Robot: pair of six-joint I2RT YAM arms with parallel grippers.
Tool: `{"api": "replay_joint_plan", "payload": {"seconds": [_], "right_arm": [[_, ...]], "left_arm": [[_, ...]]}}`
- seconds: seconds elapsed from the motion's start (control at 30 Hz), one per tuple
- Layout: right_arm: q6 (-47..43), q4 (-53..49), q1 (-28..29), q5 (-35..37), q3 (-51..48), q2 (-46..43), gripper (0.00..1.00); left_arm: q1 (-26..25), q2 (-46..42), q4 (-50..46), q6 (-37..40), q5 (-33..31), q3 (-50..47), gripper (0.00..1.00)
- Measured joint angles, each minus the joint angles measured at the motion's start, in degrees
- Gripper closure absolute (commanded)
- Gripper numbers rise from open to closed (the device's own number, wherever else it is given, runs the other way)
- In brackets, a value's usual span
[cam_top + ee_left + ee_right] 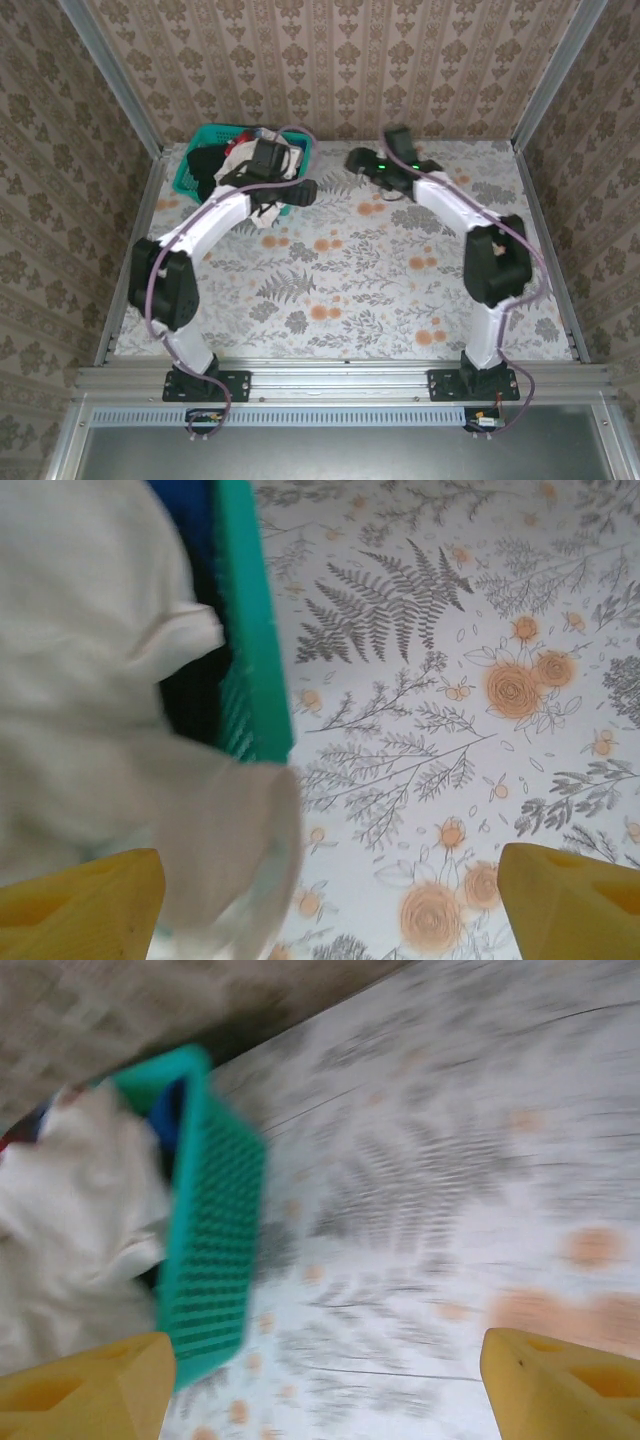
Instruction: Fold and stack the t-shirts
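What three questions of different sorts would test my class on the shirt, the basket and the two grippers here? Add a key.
1. True or false: the white t-shirt lies spread flat in the middle of the table.
2. Where on the table does the teal basket stand, seen from the top camera? A: near right corner. B: far left corner. C: centre.
3. Fill in: the left gripper and the right gripper both have their jaws ____.

Key
1. False: it is bunched in the basket and spills over its rim.
2. B.
3. Open, with nothing between the fingers.
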Motion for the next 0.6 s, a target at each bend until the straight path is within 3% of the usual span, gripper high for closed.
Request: {"api": "replay_joint_plan", "payload": {"seconds": [0.17,0.33,0.6], "right_arm": [[-1.27,1.44,-8.61,2.23,-17.94,-11.28,0.18],[-3.52,1.11,-8.57,2.71,-29.31,-20.06,0.15],[-5.77,1.16,-9.66,3.08,-33.38,-28.37,0.14]], "left_arm": [[-1.09,15.91,-7.21,-0.44,-6.27,16.92,0.17],[-0.55,26.58,-13.09,-0.87,-13.33,29.62,0.46],[0.98,30.77,-16.52,-0.09,-16.83,33.24,0.66]]}}
